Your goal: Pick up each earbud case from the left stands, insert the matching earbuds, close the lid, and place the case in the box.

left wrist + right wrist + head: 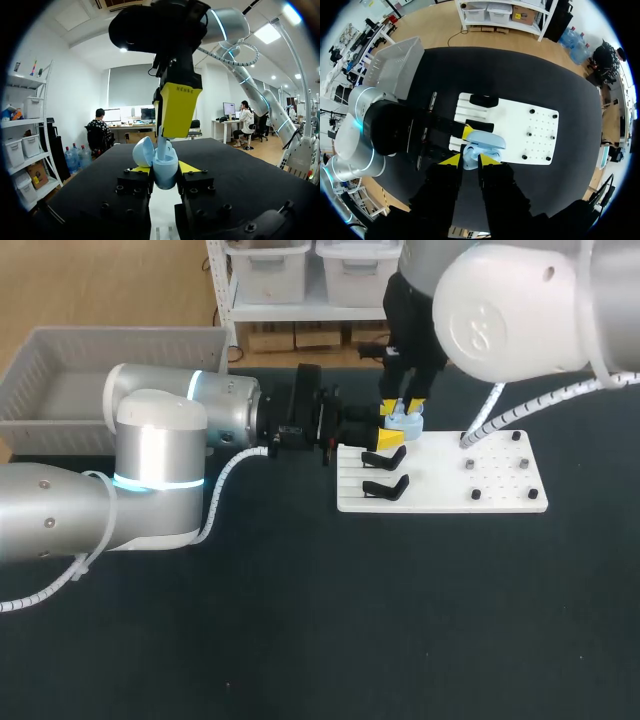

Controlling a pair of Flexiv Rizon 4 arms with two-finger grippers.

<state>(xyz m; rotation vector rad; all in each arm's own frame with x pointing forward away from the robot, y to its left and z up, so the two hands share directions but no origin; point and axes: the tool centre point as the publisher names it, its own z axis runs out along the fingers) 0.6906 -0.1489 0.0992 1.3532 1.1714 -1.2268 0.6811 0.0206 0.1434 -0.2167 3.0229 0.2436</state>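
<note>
A light blue earbud case [409, 424] with its lid [144, 151] swung open sits upright between the yellow fingertips of my left gripper [165, 171], which is shut on it just over the white stand board [500, 502]. My right gripper [404, 404] comes straight down onto the case; a pale earbud stem [162, 145] runs from its yellow fingers [177, 107] into the case body. In the right wrist view the right gripper [470, 159] has the case [485, 140] directly below its tips. Two black L-shaped stands sit on the board's left side.
Small dark pegs [523, 463] dot the right half of the board. A grey bin [60, 380] stands at the far left of the table. The black tabletop [350, 620] stretches out in front of the board.
</note>
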